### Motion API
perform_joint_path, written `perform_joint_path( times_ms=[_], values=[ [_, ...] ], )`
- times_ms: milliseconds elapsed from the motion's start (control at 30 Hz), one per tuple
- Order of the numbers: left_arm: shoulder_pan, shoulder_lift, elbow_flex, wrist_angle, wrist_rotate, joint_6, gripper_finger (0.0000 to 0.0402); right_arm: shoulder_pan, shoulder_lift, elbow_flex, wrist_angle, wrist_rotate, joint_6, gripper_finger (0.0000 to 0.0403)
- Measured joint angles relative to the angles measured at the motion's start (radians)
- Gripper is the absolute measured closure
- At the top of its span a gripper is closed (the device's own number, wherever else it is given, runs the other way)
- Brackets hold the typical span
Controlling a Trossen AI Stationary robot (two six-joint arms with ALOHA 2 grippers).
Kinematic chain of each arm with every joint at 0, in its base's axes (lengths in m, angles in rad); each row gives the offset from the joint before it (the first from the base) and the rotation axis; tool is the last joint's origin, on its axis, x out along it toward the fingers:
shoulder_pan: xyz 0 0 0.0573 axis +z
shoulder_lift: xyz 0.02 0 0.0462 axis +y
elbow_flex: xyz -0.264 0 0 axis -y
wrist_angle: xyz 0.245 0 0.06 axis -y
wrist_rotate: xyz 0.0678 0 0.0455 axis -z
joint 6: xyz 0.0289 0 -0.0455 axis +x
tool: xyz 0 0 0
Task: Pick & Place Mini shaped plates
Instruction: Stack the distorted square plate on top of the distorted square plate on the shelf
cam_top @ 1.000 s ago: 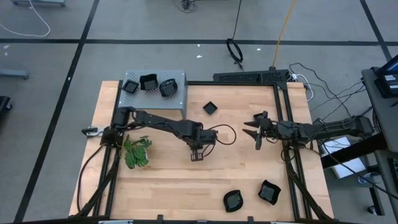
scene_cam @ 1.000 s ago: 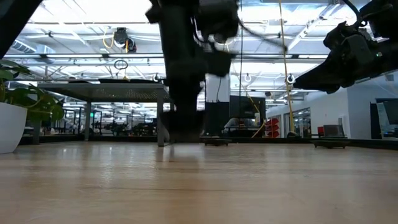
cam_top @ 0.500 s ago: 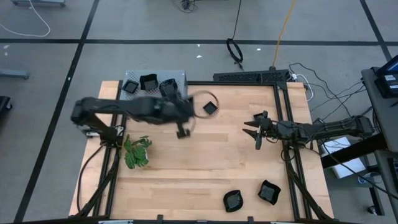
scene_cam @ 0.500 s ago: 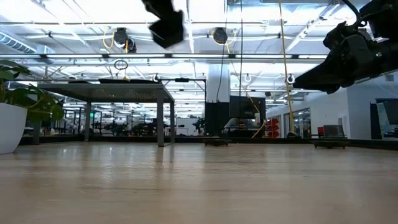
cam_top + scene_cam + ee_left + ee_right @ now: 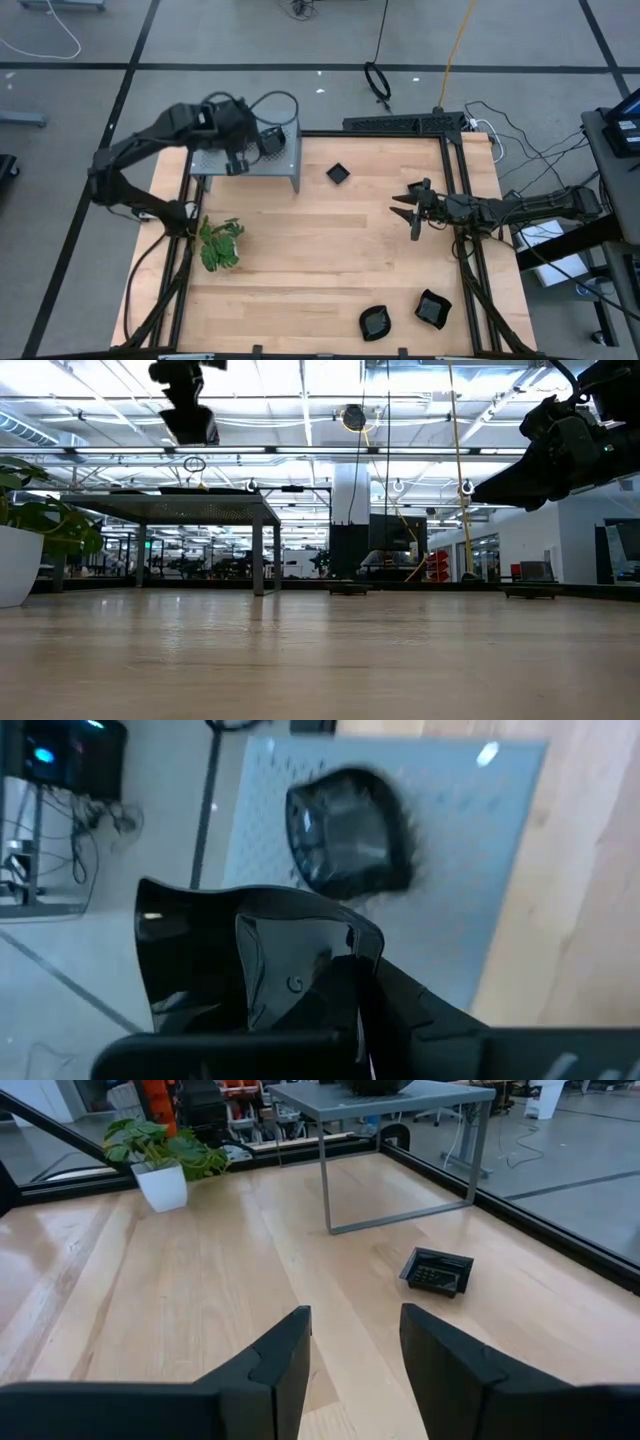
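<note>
Held plate: you had a glossy black mini plate (image 5: 250, 960) pinched in your left hand (image 5: 236, 160), fingers nearly closed on its rim.
Left hand: it hung above the grey perforated shelf (image 5: 285, 165), well clear of the bench (image 5: 300, 260).
Shelf plates: just beyond that hand, a rounded plate (image 5: 345, 830) lay on the shelf top.
Bench plates: a square one (image 5: 338, 174) sat beside the shelf; two more (image 5: 375, 323) (image 5: 432, 308) lay far from either hand.
Right hand: your right hand (image 5: 408, 210) hovered with fingers spread, holding nothing.
Plant: the plant (image 5: 220, 243) stood below the left arm.
</note>
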Motion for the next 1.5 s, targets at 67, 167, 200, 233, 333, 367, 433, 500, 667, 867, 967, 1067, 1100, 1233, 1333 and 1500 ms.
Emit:
perform_joint_path(
  times_ms=[67, 167, 200, 233, 333, 367, 433, 500, 667, 867, 967, 1067, 1100, 1233, 1333, 1500],
  values=[
    [0.066, 0.009, 0.000, 0.004, 0.032, 0.084, 0.0391, 0.000, 0.000, 0.000, 0.000, 0.000, 0.000, 0.0258],
    [0.166, 0.034, 0.000, 0.015, 0.094, 0.162, 0.0397, 0.000, 0.000, 0.000, 0.000, 0.000, 0.000, 0.0257],
    [0.198, 0.042, -0.001, 0.020, 0.109, 0.176, 0.0395, 0.000, 0.000, 0.000, 0.000, 0.000, 0.000, 0.0258],
    [0.224, 0.050, -0.001, 0.031, 0.117, 0.191, 0.0393, 0.000, 0.000, 0.000, 0.000, 0.000, 0.000, 0.0259],
    [0.297, 0.077, -0.001, 0.058, 0.150, 0.244, 0.0388, 0.000, 0.000, 0.000, 0.000, 0.000, 0.000, 0.0261],
    [0.317, 0.088, -0.001, 0.062, 0.171, 0.260, 0.0389, 0.000, 0.000, 0.000, 0.000, 0.000, 0.000, 0.0261],
    [0.346, 0.112, -0.001, 0.065, 0.222, 0.281, 0.0396, 0.000, 0.000, 0.000, 0.000, 0.000, 0.000, 0.0260],
    [0.369, 0.137, -0.001, 0.065, 0.267, 0.283, 0.0397, 0.000, 0.000, 0.000, 0.000, 0.000, 0.000, 0.0258],
    [0.378, 0.187, -0.001, 0.080, 0.275, 0.287, 0.0388, 0.000, 0.000, 0.000, 0.000, 0.000, 0.000, 0.0258],
    [0.377, 0.225, -0.001, 0.031, 0.270, 0.286, 0.0395, 0.000, 0.000, 0.000, -0.001, 0.000, 0.000, 0.0258],
    [0.377, 0.230, -0.001, 0.007, 0.249, 0.296, 0.0382, 0.000, 0.000, 0.001, -0.001, 0.000, 0.000, 0.0257],
    [0.373, 0.230, -0.001, 0.006, 0.211, 0.305, 0.0376, 0.000, 0.000, 0.001, 0.000, 0.000, 0.000, 0.0259],
    [0.373, 0.230, -0.001, 0.007, 0.210, 0.300, 0.0376, 0.000, 0.000, 0.001, 0.000, 0.000, 0.000, 0.0259],
    [0.373, 0.230, -0.001, 0.006, 0.209, 0.239, 0.0382, 0.000, 0.000, 0.001, -0.001, 0.000, 0.000, 0.0257],
    [0.367, 0.230, -0.001, 0.005, 0.205, 0.203, 0.0375, 0.000, 0.000, 0.001, 0.000, 0.000, 0.000, 0.0258],
    [0.346, 0.214, -0.001, 0.000, 0.161, 0.192, 0.0331, 0.000, 0.000, 0.001, -0.001, 0.000, 0.000, 0.0258]
  ],
)
